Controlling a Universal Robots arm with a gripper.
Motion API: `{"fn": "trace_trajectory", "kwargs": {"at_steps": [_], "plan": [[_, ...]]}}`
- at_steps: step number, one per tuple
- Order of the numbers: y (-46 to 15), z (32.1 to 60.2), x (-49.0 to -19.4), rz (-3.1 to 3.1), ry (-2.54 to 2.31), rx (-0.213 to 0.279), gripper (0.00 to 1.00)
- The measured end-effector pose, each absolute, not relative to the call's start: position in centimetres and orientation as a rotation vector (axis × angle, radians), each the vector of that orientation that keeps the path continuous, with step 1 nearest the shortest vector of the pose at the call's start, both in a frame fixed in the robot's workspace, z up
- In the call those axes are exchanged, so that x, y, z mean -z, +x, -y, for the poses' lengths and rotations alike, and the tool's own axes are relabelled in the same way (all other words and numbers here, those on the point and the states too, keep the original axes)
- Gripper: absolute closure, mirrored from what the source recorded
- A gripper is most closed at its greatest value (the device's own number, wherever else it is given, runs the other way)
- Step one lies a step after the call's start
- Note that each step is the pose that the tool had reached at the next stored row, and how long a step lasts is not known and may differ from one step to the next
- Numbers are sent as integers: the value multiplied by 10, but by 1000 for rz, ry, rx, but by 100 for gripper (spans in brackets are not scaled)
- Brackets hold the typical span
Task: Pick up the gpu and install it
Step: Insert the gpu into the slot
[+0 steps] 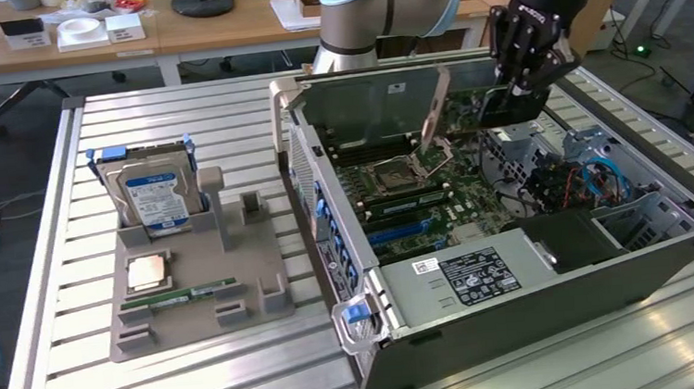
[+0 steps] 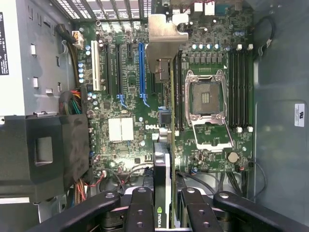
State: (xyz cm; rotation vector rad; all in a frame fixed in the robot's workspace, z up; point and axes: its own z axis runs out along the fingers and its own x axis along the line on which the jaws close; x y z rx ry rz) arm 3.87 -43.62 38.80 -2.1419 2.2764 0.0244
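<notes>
The gpu (image 1: 470, 106) hangs tilted over the open computer case (image 1: 554, 294), with its tan metal bracket toward the exterior view's left. My gripper (image 1: 520, 95) is shut on the card's other end from above. In the wrist view the gpu (image 2: 167, 140) runs edge-on away from the camera, its bracket (image 2: 164, 34) at the far end, with my gripper (image 2: 165, 212) clamped on either side of it. The card floats above the motherboard (image 2: 120, 130), between the blue slot (image 2: 141, 72) and the empty processor socket (image 2: 207, 99).
A grey parts holder (image 1: 193, 281) on the slatted table at the exterior view's left carries a blue-labelled hard drive (image 1: 155, 198), a processor (image 1: 146, 272) and a green memory stick (image 1: 181, 294). A black power supply shroud (image 2: 43, 154) and cable bundles sit inside the case.
</notes>
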Motion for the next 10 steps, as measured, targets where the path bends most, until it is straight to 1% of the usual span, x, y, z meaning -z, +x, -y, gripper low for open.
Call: {"fn": "trace_trajectory", "kwargs": {"at_steps": [10], "plan": [[37, 436, -384, -2276, -2142, -24, 74]]}}
